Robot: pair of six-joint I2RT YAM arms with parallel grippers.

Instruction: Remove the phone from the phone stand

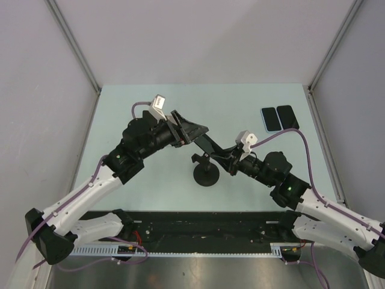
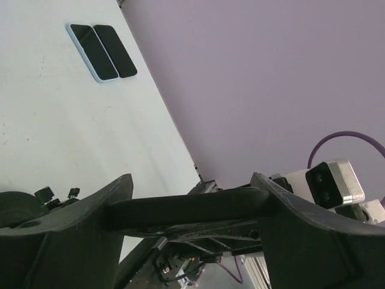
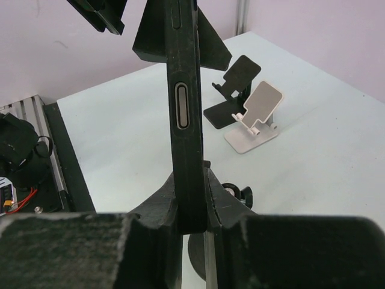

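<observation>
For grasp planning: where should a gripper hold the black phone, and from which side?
Pinch the black phone across its flat faces at the end facing the right gripper, from that side; it stands edge-on, slim enough for the jaws shut on it.

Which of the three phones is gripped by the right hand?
The black phone on edge, clamped in the right hand; the blue-edged phone and its dark neighbour lie flat far off.
</observation>
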